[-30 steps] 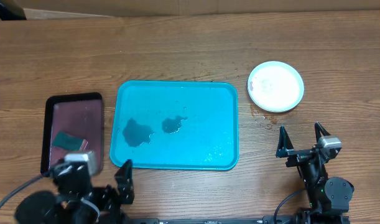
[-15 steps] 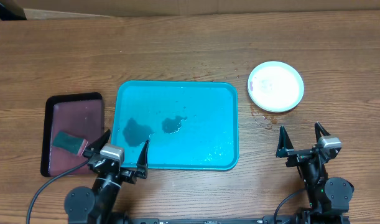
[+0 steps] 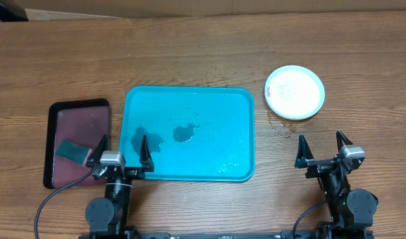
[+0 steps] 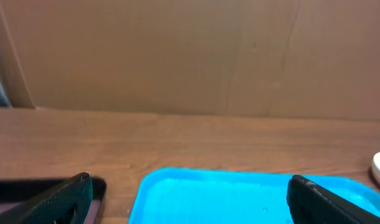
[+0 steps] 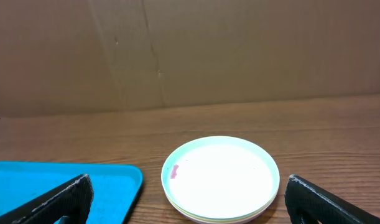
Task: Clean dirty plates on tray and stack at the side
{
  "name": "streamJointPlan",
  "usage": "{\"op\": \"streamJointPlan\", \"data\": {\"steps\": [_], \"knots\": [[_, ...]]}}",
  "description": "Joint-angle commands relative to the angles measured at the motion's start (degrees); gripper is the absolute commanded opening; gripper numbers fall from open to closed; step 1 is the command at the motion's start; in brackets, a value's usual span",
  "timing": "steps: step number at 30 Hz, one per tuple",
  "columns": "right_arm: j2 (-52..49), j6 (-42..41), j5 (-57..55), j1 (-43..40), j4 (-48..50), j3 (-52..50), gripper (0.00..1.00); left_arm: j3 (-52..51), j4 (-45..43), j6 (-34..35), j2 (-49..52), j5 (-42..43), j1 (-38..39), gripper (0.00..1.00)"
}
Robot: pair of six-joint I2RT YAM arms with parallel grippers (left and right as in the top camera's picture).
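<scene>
The plates [image 3: 294,91] lie stacked on the table right of the tray, a pale mint one on top with a small reddish smear; in the right wrist view the stack [image 5: 221,178] shows a yellow-green edge beneath. The turquoise tray [image 3: 189,133] holds no plates, only wet dark patches; its far edge shows in the left wrist view [image 4: 239,193]. My left gripper [image 3: 121,154] is open and empty at the tray's front left corner. My right gripper [image 3: 321,149] is open and empty, in front of the plate stack.
A dark maroon tray [image 3: 80,139] with a black rim lies left of the turquoise tray and holds a green sponge [image 3: 73,150]. A brown cardboard wall [image 5: 190,50] stands behind the table. A cable runs from the left arm's base.
My left arm has swung from the far front left corner to level, pointing forward, at the tray's front left corner, jaws still open. The right arm and plates have not moved.
</scene>
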State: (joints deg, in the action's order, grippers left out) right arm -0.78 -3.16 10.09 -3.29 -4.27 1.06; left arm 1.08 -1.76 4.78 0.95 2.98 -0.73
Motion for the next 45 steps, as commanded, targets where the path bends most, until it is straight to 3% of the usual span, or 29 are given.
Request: {"op": "streamJointPlan", "data": {"steps": [1,7,45], "knots": [[0.6,0.2,-0.1,-0.2,0.3,-0.6,1.00,-0.8,0.2,1.9,-0.7,-5.7,1.9,1.00],[0.6,0.2,-0.1,-0.2,0.3,-0.6,1.00,-0.8,5.8,1.2,-0.7,-9.0,2.8,1.00],[0.6,0.2,-0.1,-0.2,0.3,-0.6,1.00,-0.8,5.8,-0.9,-0.7,-8.3,2.7,1.00]]}}
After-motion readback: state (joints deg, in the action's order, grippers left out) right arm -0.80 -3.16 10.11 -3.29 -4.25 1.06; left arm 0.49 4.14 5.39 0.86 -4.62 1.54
